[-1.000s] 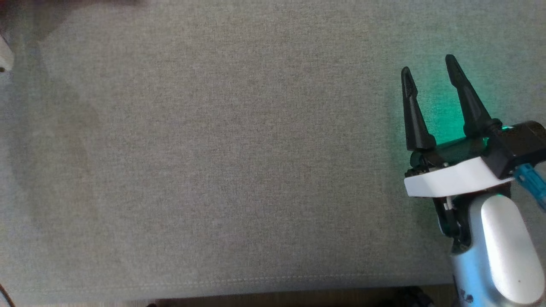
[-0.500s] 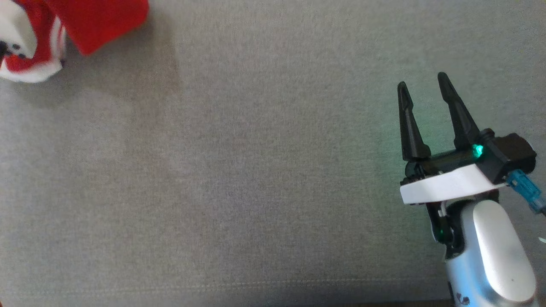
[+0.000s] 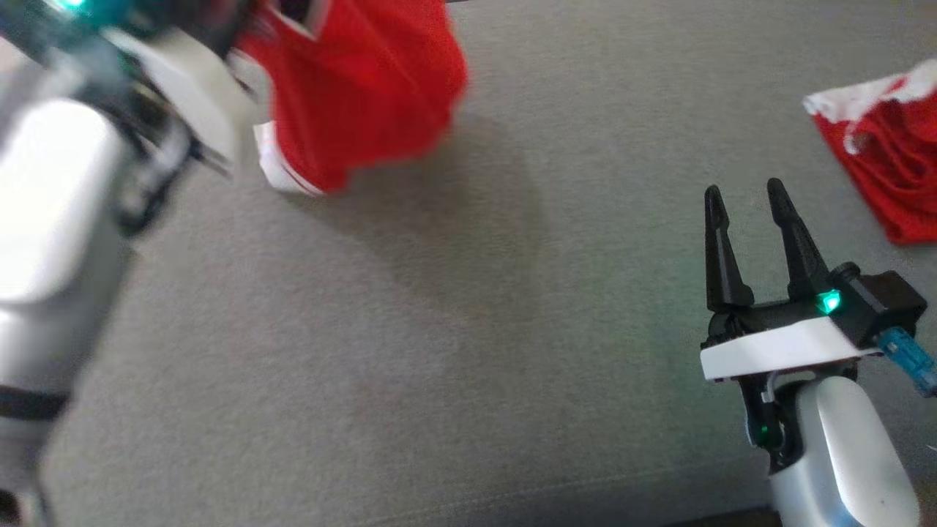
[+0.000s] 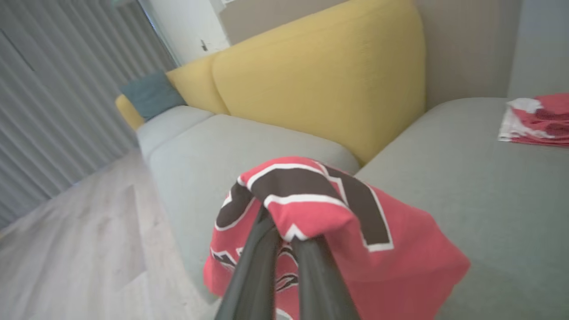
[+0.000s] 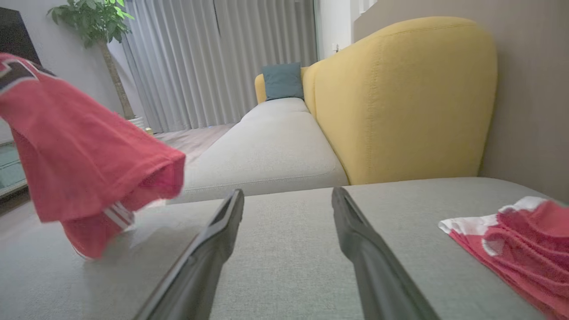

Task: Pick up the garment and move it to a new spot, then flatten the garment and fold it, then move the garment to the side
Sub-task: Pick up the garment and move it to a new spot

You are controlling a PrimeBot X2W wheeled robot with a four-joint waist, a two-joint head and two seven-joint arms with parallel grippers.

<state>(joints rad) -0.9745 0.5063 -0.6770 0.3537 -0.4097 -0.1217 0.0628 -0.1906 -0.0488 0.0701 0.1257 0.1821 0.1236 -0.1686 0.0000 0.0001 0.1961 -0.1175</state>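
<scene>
Red knit cloth with white trim: the garment (image 3: 359,88) hangs bunched from the left end effector (image 4: 286,235), whose two dark fingers are pressed together on a fold of it. It sits over the far left part of the grey sofa seat (image 3: 439,329). Its lower hem comes close to the surface; contact cannot be confirmed.

The seat covering is a coarse grey weave, flat, with a stitched seam along the near edge.

The right end effector (image 3: 744,192) stands with its fingers apart and nothing between them, low over the right part of the seat.

A second red garment (image 3: 893,168) with a white border lies crumpled at the seat's right edge, well apart from the held one.

View differences:
- The left wrist view shows black lettering outlined in white on the garment (image 4: 333,209). In the head view this area is blurred.
- The right wrist view shows the garment (image 5: 84,155) draped with a striped cuff at the bottom. It also shows the yellow backrest (image 5: 400,102), rounded and padded, a teal cushion (image 5: 282,81), pleated curtains (image 5: 200,58) and a plant (image 5: 89,13).
- The left wrist view shows the pale wooden floor (image 4: 75,249) beside the seat.

Clearance: a broad bare stretch of grey lies between the two garments. The backrest bounds the far side.
</scene>
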